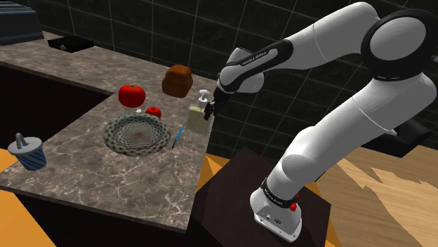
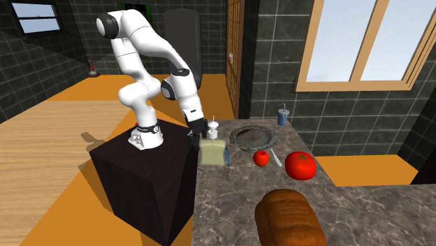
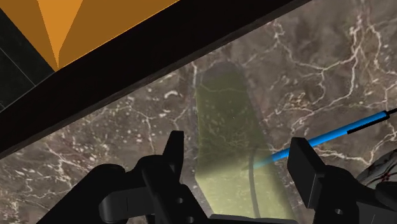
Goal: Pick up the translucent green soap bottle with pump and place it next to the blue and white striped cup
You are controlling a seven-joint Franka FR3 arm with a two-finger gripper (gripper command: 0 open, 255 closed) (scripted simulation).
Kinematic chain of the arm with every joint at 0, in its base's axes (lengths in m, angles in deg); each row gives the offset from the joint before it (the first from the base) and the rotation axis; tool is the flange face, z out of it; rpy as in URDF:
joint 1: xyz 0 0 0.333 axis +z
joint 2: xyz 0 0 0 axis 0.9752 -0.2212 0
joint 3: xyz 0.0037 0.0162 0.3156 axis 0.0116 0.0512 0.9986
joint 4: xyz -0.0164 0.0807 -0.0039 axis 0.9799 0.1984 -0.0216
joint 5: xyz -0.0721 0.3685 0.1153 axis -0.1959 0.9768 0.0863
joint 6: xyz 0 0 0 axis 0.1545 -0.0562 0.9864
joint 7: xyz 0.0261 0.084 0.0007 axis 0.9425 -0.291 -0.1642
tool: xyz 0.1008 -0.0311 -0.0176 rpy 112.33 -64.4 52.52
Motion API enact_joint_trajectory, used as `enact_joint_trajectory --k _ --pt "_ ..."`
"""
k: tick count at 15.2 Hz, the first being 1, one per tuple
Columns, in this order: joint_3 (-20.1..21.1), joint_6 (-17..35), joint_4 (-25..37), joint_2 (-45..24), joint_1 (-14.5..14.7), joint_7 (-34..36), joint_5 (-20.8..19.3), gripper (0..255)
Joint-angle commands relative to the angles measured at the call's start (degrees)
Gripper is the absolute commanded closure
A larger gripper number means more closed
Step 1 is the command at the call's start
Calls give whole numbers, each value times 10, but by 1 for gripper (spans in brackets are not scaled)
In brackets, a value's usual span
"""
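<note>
Bottle right in your line: the pale green soap bottle (image 3: 229, 127) stands upright at the bench (image 1: 84, 168) edge nearest the stand, long axis vertical, its body squarely between your fingers (image 3: 306, 162). They're spread wide, one on each flank, and as far as I can see neither presses on it, so nothing is held. The striped cup (image 1: 27, 151) sits well apart, at the bench's opposite end. Closing looks like your next call.
</note>
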Motion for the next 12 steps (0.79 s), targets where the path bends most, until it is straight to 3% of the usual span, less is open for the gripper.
enact_joint_trajectory --k 1,12 --pt "3 -20 7 13 -3 7 -7 255" --pt "14 -120 48 74 -15 32 -29 255"
